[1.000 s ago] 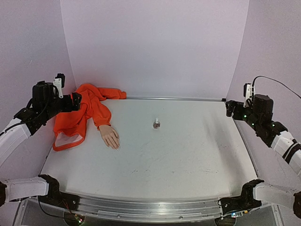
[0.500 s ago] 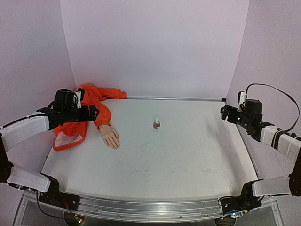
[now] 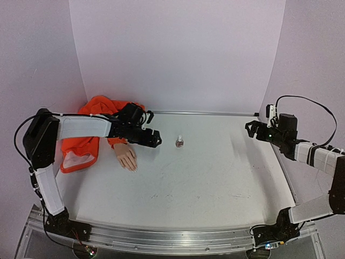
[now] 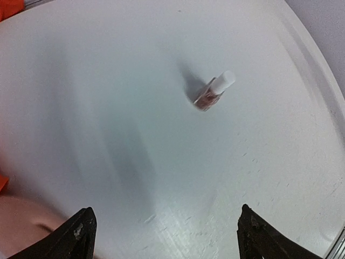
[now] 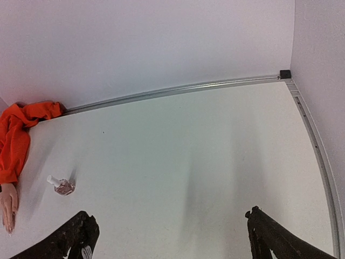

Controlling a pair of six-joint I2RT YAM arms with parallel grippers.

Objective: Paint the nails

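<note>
The flesh-coloured mannequin hand [image 3: 125,156] lies palm down at the left of the table, its orange sleeve [image 3: 89,135] bunched behind it. Its tiny pale nails [image 3: 133,168] point toward the near edge. The hand also shows in the right wrist view [image 5: 7,206]. A small glass bottle with a pale cap [image 3: 179,142] stands mid-table; it shows in the left wrist view [image 4: 211,93] and the right wrist view [image 5: 61,185]. My left gripper [image 3: 154,139] is open and empty, above the table between hand and bottle. My right gripper [image 3: 249,129] is open and empty at the far right.
A metal rail [image 3: 205,113] runs along the table's back edge, and another rail [image 5: 315,145] runs down the right side. Lilac walls close in the back and sides. A dark corner block [image 5: 284,74] sits at the back right.
My left arm has swung far to the right, from over the orange sleeve to just left of the bottle. My right gripper has moved a little left and lower.
</note>
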